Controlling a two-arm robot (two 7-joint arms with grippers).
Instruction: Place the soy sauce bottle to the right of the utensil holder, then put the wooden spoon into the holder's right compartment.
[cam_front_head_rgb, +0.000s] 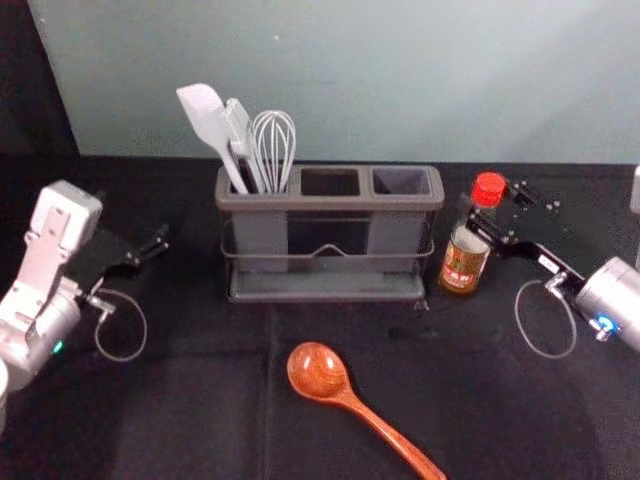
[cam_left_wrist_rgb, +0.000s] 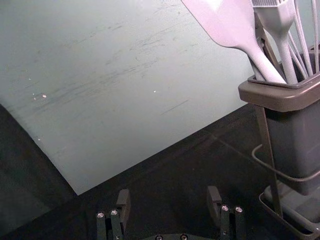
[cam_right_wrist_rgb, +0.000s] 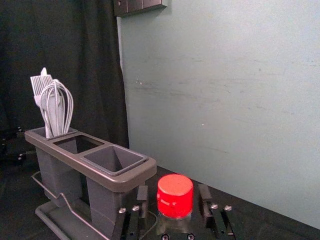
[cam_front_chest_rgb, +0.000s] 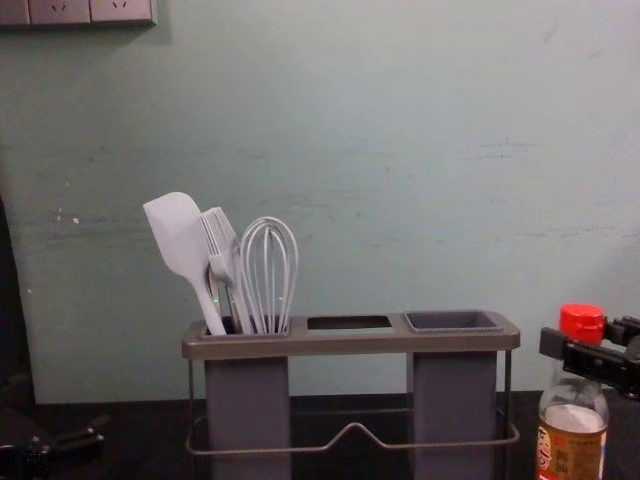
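My right gripper (cam_front_head_rgb: 494, 210) is at the soy sauce bottle (cam_front_head_rgb: 465, 262), which stands upright just right of the utensil holder (cam_front_head_rgb: 330, 204). In the right wrist view my right gripper (cam_right_wrist_rgb: 172, 200) is open, its fingers on either side of the red-capped bottle (cam_right_wrist_rgb: 175, 196) with gaps between. One finger crosses in front of the bottle's neck in the chest view. The wooden spoon (cam_front_head_rgb: 320, 372) lies in front of the holder, bowl toward it. My left gripper (cam_front_head_rgb: 142, 243) hangs left of the holder; in its wrist view the left gripper (cam_left_wrist_rgb: 168, 202) is open and holds nothing.
A white spatula (cam_front_chest_rgb: 178, 235), a brush and a whisk (cam_front_chest_rgb: 268, 270) stand in the holder's left compartment. The middle and right compartments hold nothing. A pale wall (cam_front_head_rgb: 350, 90) rises behind the black-covered table (cam_front_head_rgb: 200, 400).
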